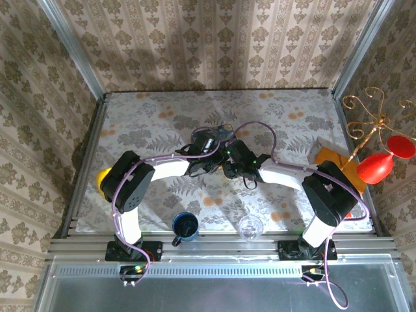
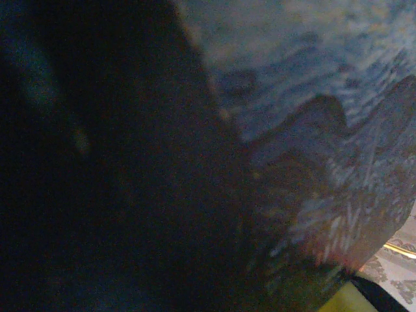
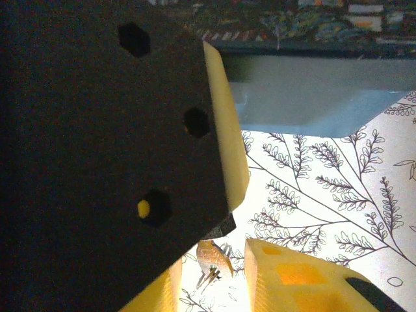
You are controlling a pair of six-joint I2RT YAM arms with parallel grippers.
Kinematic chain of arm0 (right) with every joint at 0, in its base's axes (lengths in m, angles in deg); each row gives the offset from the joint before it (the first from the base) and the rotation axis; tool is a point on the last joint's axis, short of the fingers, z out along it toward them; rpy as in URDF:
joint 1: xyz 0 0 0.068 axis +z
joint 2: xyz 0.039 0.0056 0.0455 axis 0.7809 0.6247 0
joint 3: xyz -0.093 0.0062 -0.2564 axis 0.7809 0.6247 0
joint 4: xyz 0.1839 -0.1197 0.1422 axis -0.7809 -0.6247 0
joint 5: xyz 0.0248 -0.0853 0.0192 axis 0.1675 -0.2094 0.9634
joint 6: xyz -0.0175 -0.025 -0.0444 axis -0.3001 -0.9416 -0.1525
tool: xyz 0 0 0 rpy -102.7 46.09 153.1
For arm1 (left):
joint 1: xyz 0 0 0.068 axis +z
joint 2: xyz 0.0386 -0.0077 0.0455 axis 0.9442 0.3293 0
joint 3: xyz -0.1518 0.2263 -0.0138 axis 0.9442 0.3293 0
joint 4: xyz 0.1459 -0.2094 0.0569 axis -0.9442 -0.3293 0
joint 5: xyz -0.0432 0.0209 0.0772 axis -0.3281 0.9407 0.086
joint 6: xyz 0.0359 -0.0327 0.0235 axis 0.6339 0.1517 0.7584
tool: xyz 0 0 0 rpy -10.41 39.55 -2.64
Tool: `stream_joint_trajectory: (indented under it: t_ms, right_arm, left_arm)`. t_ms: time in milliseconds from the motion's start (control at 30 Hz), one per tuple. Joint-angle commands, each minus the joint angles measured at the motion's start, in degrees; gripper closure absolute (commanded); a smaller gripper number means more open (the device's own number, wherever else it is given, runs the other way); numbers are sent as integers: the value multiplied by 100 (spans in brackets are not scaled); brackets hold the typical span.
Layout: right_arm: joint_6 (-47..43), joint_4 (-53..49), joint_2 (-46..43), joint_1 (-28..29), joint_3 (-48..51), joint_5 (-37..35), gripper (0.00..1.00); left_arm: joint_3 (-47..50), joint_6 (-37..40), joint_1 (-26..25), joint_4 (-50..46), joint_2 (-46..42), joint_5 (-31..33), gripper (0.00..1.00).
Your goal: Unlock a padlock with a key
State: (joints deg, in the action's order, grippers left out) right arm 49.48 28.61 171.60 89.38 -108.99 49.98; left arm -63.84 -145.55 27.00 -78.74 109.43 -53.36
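black finger plate nearest; right gripper stands parted, with nothing held between its fingers.

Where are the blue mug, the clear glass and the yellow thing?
blue mug [image 1: 185,225]: top external view, its open mouth.
clear glass [image 1: 250,226]: top external view, its round middle.
yellow thing [image 1: 102,177]: top external view, its visible left side.

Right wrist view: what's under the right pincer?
A small brownish shape shows between the yellow fingers against the fern-print tablecloth; what it is, too small to tell. The black hex-holed plate covers everything further left.
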Motion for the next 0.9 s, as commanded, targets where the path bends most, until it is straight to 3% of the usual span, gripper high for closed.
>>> stream_joint_trajectory:
  t_ms: [0,100,200,533,867]
  right_arm:
    - [-119,67,122,28,-119,-13,69]
    - [-115,124,147,28,-128,-4,72]
    - [-48,291,139,-5,-91,188,82]
    - [812,1547,14,-697,538,1907,100]
    - [2255,2695,200,-1468,963,3585,100]
  left_arm:
    - [-31,-251,17,16,-149,-254,100]
    - [-34,-254,10,25,-134,-263,100]
    - [-20,-248,9,55,-131,-293,100]
    - [2,-189,9,174,-158,-408,100]
    - [9,-164,9,255,-175,-478,100]
